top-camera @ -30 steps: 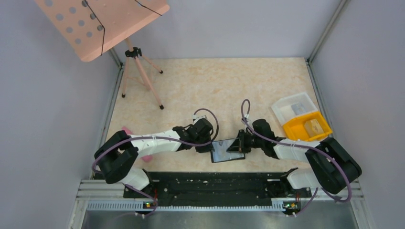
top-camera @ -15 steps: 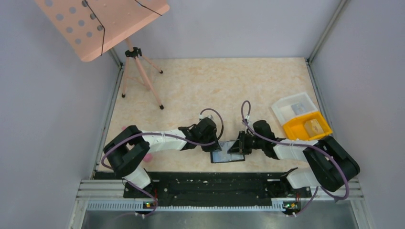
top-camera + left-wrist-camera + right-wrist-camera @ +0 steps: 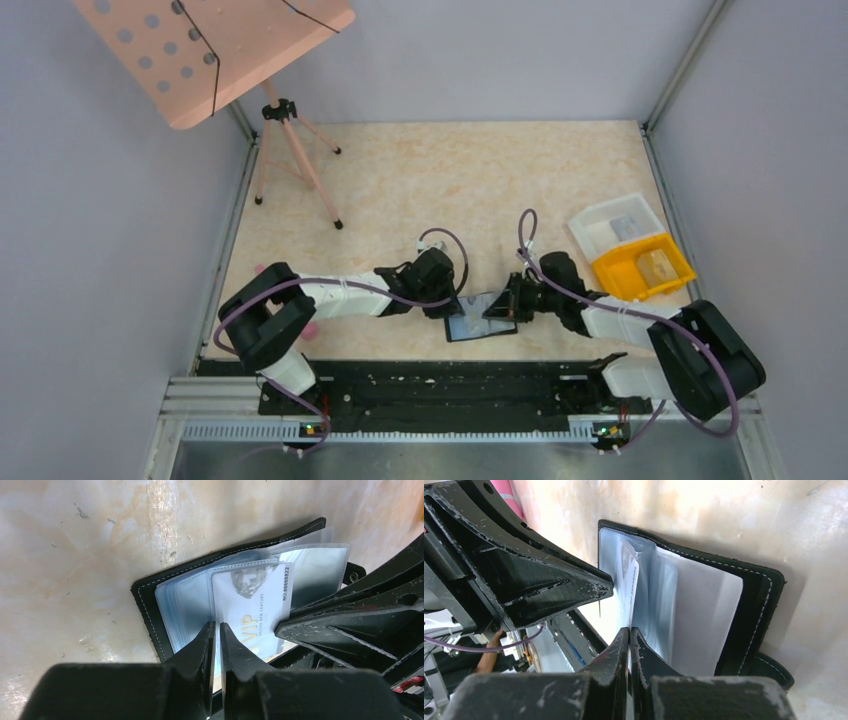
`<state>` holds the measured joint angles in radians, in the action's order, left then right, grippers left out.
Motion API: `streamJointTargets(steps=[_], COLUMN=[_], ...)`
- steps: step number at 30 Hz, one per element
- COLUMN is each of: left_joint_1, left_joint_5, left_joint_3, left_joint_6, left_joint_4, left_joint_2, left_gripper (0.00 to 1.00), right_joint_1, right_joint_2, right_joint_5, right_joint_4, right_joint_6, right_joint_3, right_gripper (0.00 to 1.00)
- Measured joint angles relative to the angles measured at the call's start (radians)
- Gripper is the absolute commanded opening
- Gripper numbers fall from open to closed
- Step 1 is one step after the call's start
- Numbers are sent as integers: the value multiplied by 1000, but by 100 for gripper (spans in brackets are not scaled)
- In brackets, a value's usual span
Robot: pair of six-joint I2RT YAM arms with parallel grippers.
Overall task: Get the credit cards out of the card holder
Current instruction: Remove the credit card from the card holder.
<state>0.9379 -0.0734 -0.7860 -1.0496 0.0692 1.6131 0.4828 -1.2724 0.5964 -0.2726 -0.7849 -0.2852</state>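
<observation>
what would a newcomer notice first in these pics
The open black card holder lies near the front edge of the table. The left fingers pinch a clear sleeve in it, while the right fingers pinch a white VIP card. Far left, a pink music stand stands out.

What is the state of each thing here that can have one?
card holder, open, lying on the table, sleeves fanned.
VIP card, face up, pinched at its outer edge by the right gripper.
clear sleeve, held at its edge by the left gripper.
left gripper, shut on the clear sleeve.
right gripper, shut on the VIP card.
yellow bin, holding a pale item.
</observation>
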Motion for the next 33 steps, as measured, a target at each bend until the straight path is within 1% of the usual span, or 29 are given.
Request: streamJointTargets(steps=[2,3,4,5,19,27,33], left_joint_1=[0,0,0,1,3,3,3], left_joint_5=[0,0,2,6,14,14,8], left_joint_3=[3,3,3,3,9,9,9], left_joint_6=[0,0,0,0,-10,-16,-23], left_joint_4=[-5,-6,-5,-4,-11,-11,-11], left_joint_2=[0,0,0,0,0,0,-1], left_gripper=[14,14,14,14,14,15,17], right_joint_1=[-9,-12,-14,-15,-50,-70,-76], right_joint_2=[13,19,23,28,74,210,267], right_joint_5=[0,0,1,2,18,-7,-81], right_joint_4=[8,10,16,21,36,161,323], right_joint_6=[-1,-1,-3,-2,-5,8,16], right_joint_3=[7,11,11,12,35,35,-4], right_gripper=[10,9,3,0,0,0,0])
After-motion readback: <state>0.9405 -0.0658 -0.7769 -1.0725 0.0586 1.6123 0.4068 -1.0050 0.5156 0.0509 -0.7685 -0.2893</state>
